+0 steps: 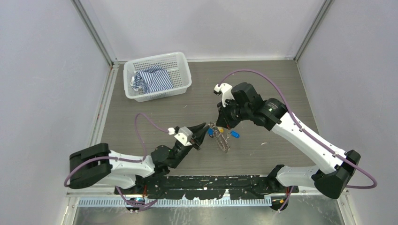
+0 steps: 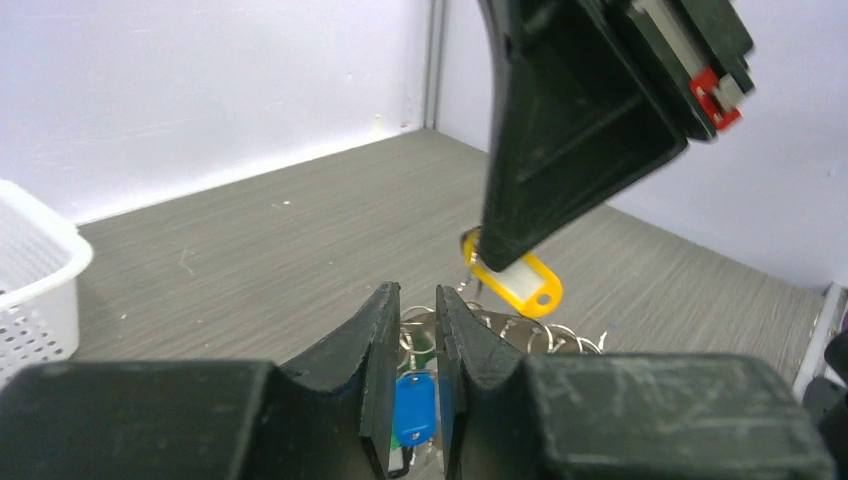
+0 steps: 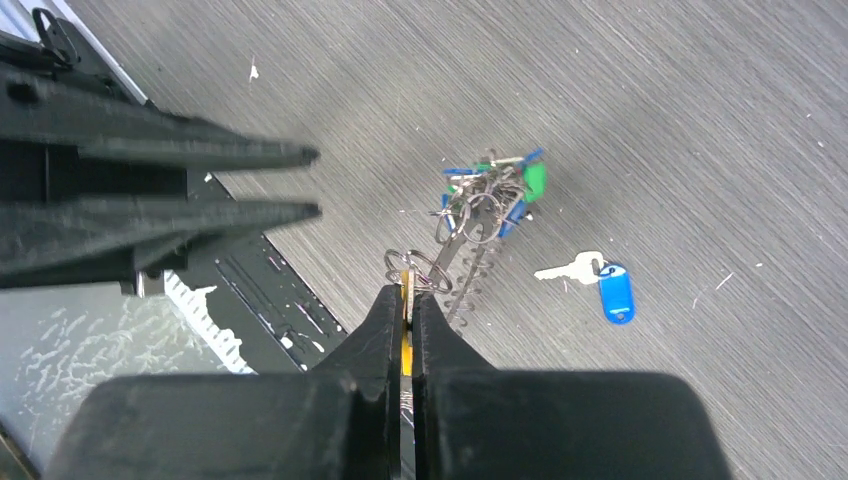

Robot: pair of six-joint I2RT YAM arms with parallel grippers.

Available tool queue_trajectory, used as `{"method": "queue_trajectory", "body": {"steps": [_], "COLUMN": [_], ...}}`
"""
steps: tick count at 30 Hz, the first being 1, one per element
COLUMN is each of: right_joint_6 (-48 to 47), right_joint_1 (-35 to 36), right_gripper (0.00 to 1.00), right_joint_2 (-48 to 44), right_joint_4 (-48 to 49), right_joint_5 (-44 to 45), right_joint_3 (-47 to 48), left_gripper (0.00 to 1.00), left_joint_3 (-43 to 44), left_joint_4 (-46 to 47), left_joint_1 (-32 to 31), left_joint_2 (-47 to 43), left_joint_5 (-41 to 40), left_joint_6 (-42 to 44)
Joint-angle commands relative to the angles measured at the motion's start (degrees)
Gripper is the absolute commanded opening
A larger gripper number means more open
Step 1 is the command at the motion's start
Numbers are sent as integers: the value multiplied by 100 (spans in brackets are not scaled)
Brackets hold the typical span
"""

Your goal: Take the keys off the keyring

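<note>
My right gripper (image 3: 408, 290) is shut on a key with a yellow tag (image 2: 520, 280), and so holds up the keyring (image 3: 462, 265). A bunch of keys (image 3: 490, 190) with blue and green tags hangs from the ring in the air, clear of the table. My left gripper (image 1: 204, 129) hovers just left of the bunch, its jaws a narrow gap apart with nothing between them. Through that gap in the left wrist view, a blue tag (image 2: 415, 405) of the bunch shows. One loose key with a blue tag (image 3: 600, 280) lies on the table right of the bunch.
A white mesh basket (image 1: 180, 63) holding a blue striped cloth (image 1: 152, 79) stands at the back left. Walls close in the grey table (image 1: 263, 75) on three sides. The arms' black base rail (image 1: 211, 185) runs along the near edge.
</note>
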Motion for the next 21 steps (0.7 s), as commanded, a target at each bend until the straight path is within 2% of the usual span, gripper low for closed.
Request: {"method": "queue_trajectory", "body": {"steps": [1, 5, 7, 10, 14, 21], "right_joint_6": [-51, -81, -57, -29, -30, 4], "right_joint_1": [136, 156, 160, 168, 174, 195], "right_gripper": [1, 1, 1, 1, 1, 1], "right_joint_2": [40, 87, 134, 183, 245, 311], "right_joint_4": [99, 106, 111, 109, 33, -166], "right_joint_5": [260, 276, 299, 339, 410, 610], "right_joint_3": [548, 570, 620, 706, 824, 1098], "left_gripper": [20, 20, 25, 29, 31, 27], "left_joint_3": [41, 224, 314, 674, 663, 801], "left_joint_4": [-587, -1095, -1148, -1786, -1716, -2289], "left_joint_1": [434, 778, 924, 1026, 1031, 1029], "left_joint_2": [-496, -571, -530, -444, -460, -730], "left_joint_5": [-138, 164, 427, 852, 1403, 2218], "left_joint_6": [-627, -789, -902, -967, -1003, -1063]}}
